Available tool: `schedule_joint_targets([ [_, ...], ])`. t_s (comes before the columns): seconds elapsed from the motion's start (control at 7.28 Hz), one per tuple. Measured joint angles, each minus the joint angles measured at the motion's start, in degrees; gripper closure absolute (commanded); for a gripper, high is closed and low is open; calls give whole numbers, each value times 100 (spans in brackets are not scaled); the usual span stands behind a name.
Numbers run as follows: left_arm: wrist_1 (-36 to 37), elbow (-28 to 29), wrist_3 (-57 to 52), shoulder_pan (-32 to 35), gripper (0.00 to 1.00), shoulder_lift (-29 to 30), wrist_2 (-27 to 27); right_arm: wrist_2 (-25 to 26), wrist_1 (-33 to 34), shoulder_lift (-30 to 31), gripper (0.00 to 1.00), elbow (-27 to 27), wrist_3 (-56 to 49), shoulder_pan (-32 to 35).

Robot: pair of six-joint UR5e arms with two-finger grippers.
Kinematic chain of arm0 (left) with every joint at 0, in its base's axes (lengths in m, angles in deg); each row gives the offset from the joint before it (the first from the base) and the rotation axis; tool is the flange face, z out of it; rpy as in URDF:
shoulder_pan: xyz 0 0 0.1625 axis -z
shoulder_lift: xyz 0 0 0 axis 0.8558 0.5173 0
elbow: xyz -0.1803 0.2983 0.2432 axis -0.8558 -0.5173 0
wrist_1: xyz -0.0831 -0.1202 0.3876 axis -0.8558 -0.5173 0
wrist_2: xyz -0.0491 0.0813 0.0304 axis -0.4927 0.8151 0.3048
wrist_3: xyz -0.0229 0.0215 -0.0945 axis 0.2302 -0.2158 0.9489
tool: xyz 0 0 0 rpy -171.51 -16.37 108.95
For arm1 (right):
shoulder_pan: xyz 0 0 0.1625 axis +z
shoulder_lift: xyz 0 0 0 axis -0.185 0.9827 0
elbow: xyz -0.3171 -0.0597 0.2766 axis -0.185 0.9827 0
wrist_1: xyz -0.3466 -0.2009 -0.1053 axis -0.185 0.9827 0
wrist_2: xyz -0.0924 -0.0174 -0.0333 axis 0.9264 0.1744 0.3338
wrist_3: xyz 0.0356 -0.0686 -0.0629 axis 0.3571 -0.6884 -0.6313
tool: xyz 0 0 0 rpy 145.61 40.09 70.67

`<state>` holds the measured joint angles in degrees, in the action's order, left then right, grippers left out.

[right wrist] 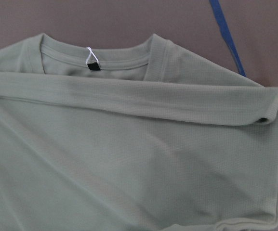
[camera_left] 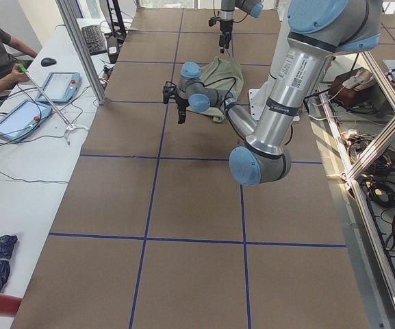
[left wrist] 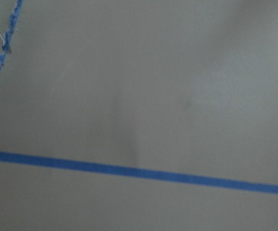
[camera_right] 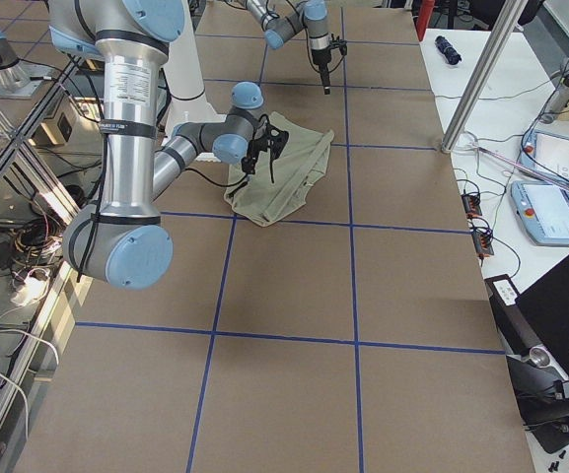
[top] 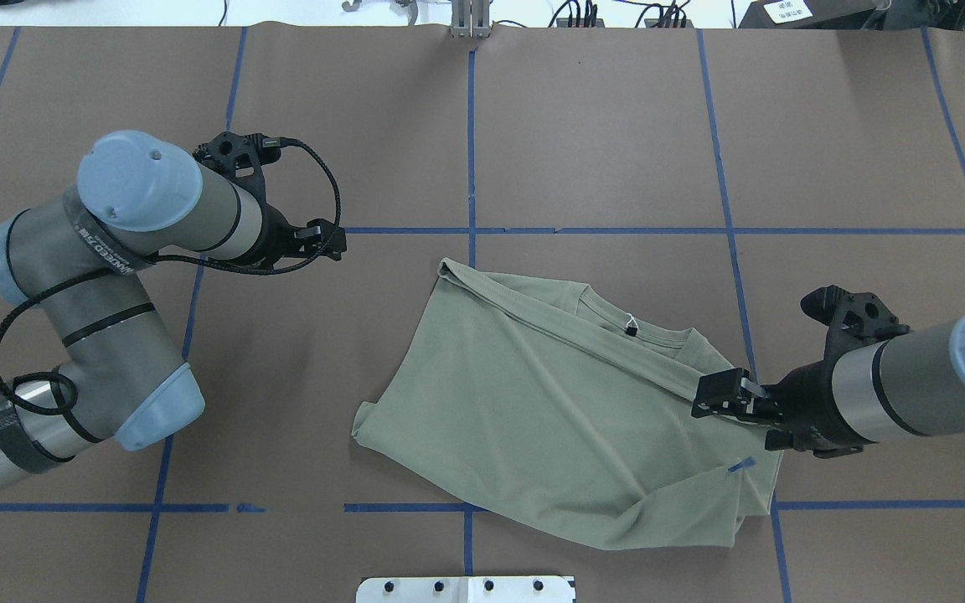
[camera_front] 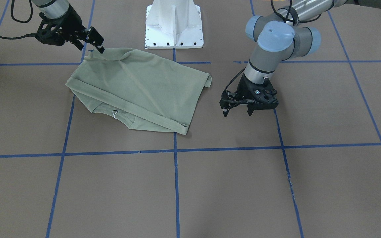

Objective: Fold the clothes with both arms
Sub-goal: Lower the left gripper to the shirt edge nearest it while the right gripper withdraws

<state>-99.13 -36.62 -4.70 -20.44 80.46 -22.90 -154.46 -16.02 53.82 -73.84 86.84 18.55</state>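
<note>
The brown surface (top: 583, 126) is crossed by blue tape lines (top: 471, 151) that form a grid. The white pedestal (camera_front: 174, 24) of the robot stands at its near edge, just behind the garment.

The left arm (top: 114, 276) reaches over bare surface, well apart from the cloth. The right arm (top: 910, 385) comes in low from the other side and ends at the cloth's edge.

The olive-green shirt (top: 549, 402) lies folded into a rough rectangle near the middle of the surface, slightly skewed to the grid. A long folded band runs across its far side, and the crew neck (right wrist: 100, 60) shows just beyond that band. The corner nearest the right arm lies on the surface.

The left hand (camera_front: 240, 110) hangs over the bare surface beside the shirt, its fingers apart and holding nothing. The right hand (camera_front: 96, 43) hangs over the nearest corner of the shirt; its fingers are open above the cloth there, not clamped on it.

A small white label loop with a dark tag (right wrist: 93, 61) hangs inside the neck.
</note>
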Motion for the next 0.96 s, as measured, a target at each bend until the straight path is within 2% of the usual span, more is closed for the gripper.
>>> schedule_joint_targets([
  [0.69,13,-99,34,-18,1,-132,7,-50,0,-95,0,-66,-29,118],
  [0.96,41,-512,263,-68,1,-434,-29,-79,0,-337,0,-71,-29,357],
])
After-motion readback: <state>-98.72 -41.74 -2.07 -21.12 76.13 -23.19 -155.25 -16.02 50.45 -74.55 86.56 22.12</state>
